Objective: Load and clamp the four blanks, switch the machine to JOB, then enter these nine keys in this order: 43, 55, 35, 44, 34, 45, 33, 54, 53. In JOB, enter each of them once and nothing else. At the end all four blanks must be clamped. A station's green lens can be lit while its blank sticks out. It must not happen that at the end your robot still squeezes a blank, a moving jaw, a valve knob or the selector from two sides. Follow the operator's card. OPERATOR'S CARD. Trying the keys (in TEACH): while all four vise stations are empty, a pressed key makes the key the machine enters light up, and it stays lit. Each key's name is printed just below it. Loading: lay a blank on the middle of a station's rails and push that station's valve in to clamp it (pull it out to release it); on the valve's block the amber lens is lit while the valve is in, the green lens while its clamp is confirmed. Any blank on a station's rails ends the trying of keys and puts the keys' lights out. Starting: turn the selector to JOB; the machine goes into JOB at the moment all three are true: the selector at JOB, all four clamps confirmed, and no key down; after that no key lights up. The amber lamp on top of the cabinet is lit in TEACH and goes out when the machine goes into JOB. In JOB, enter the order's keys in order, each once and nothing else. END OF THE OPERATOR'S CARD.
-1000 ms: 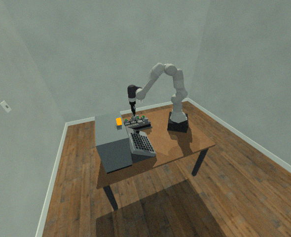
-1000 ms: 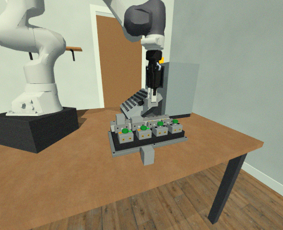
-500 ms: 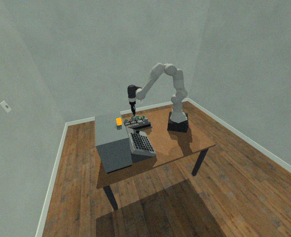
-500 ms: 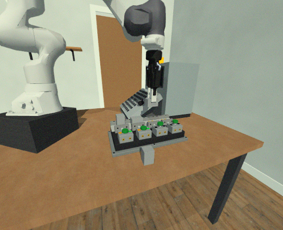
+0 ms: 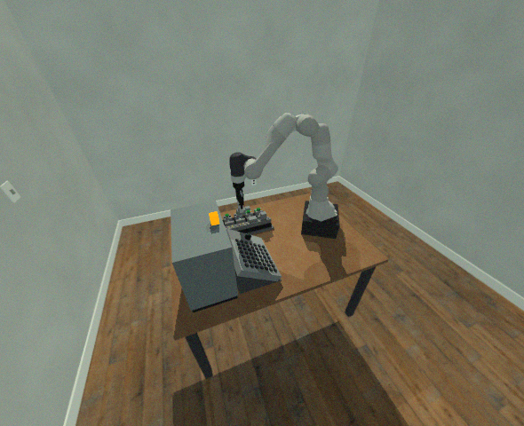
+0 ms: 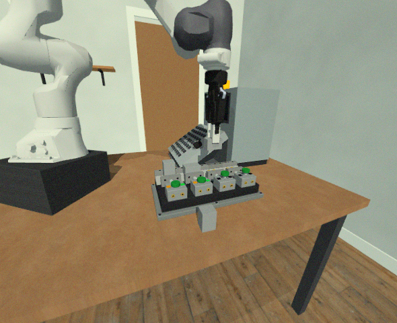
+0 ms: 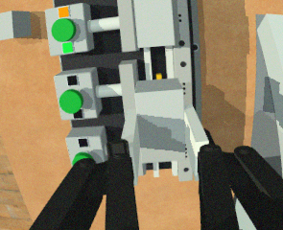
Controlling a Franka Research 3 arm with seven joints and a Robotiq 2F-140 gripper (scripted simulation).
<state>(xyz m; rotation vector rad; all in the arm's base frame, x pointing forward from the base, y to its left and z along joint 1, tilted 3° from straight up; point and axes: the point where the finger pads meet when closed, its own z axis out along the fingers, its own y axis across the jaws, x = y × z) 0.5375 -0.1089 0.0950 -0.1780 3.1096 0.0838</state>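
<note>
My gripper (image 5: 241, 207) (image 6: 214, 134) (image 7: 160, 122) is shut on a grey blank (image 6: 221, 139) (image 7: 159, 98), held above the vise bank (image 6: 177, 212). In the wrist view it overlaps the third station's rails. Two blanks (image 6: 168, 167) (image 6: 192, 167) sit in the two left stations in the exterior view; amber and green lenses are lit there. The third valve (image 6: 225, 173) (image 7: 71, 101) and fourth valve (image 6: 245, 170) have dark lenses. Another blank (image 6: 206, 219) (image 7: 9, 26) stands on the table in front of the bank. The amber lamp (image 5: 213, 217) (image 6: 226, 84) is lit.
The sloped key panel (image 5: 256, 256) (image 6: 185, 147) stands beside the tall grey cabinet (image 5: 198, 233) (image 6: 254, 121); no key looks lit. The black selector knob (image 5: 247, 237) is at the panel's top; its setting is too small to read. The arm's base (image 5: 321, 224) stands across the table.
</note>
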